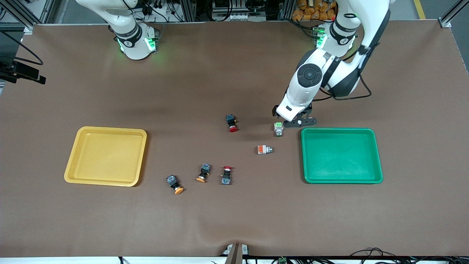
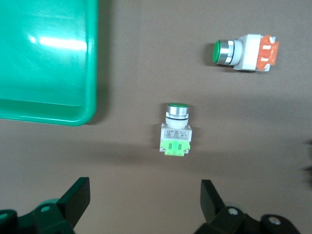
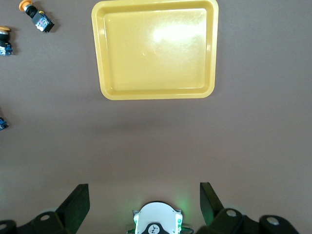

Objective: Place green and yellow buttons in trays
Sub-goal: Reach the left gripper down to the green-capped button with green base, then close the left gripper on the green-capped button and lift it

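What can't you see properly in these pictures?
- Left gripper: in the front view the arm's own wrist partly covers its fingers; the left wrist view shows them open, above the pale-green-ended button.
- Right gripper: cut off by the front view's left edge; it waits open, up near its base.
- Green tray: cut by the left wrist view's edges.
- One red-capped switch: cut by the right wrist view's edge.
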You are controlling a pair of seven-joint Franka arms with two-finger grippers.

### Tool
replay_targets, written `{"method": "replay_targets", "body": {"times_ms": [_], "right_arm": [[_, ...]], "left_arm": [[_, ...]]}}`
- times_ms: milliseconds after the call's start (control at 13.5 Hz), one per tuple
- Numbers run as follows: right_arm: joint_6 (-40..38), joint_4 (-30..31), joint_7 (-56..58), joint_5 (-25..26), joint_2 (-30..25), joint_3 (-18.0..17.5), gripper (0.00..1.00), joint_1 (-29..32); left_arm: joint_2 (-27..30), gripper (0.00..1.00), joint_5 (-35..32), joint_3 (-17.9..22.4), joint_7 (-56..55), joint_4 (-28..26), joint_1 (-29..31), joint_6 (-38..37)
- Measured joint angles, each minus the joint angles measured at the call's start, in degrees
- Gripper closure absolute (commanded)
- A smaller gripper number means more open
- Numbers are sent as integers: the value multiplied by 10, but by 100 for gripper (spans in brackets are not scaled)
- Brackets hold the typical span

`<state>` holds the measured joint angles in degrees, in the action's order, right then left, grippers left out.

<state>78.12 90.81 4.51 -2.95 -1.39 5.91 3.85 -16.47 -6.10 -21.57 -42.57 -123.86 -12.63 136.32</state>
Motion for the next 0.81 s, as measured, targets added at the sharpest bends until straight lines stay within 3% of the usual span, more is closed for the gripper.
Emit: {"method": "replay_targets", "body": {"times_ms": [148, 444, 519, 593, 667, 815], "right_arm": [[5, 0, 0, 0, 11, 0, 0, 0], [3, 0, 0, -1, 17, -3, 0, -8], [2, 0, 0, -2, 17, -5, 0, -15], [2, 0, 0, -2, 17, -6, 0, -25], [4, -1, -1, -2, 17, -8, 0, -34], [15, -1, -4, -1, 17, -10, 0, -41]], "left_arm": [[-39, 0, 0, 2, 0, -19, 3, 77], [-103, 0, -41, 3, -1, -19, 2, 149], [-111, 18, -52, 3, -1, -16, 2, 155], [-116, 68, -60, 3, -1, -13, 3, 157], [-118, 100, -65, 3, -1, -11, 3, 158], [-119, 100, -73, 3, -1, -8, 2, 158]]}}
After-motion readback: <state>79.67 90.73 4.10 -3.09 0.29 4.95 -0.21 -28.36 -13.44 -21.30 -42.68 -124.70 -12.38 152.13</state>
